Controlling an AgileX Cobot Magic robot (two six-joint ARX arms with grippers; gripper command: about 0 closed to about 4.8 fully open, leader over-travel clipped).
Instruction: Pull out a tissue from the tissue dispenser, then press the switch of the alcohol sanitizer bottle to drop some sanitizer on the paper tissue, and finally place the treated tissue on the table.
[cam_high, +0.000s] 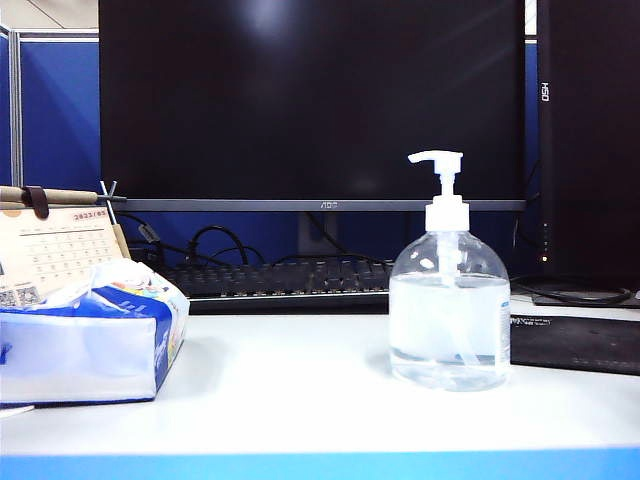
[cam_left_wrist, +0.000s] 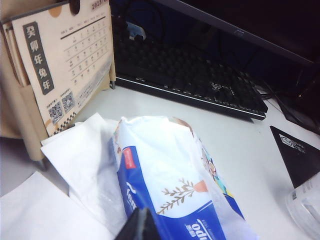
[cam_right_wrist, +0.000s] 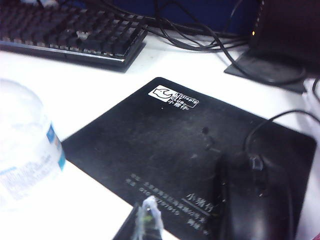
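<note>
- Left gripper (cam_left_wrist: 141, 226): fingers together, holds nothing; hangs just over the near end of the tissue dispenser (cam_left_wrist: 172, 175).
- Dispenser on the table (cam_high: 300, 380), left side in ext view; long axis runs away from left gripper toward the keyboard (cam_left_wrist: 190, 75); white tissue (cam_left_wrist: 87, 160) tufts out beside it, calendar side.
- Right gripper (cam_right_wrist: 146, 220): tips close together, holding nothing, over the black mat (cam_right_wrist: 165, 145); alcohol sanitizer bottle (cam_high: 449, 315) beside it.
- Left arm is nearer for the pull.

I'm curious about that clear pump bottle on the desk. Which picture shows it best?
The exterior view: the alcohol sanitizer bottle stands whole and upright there, with its white pump, the switch, on top. The right wrist view catches only a blurred side of its body; the left wrist view shows just a sliver at the edge.
</note>
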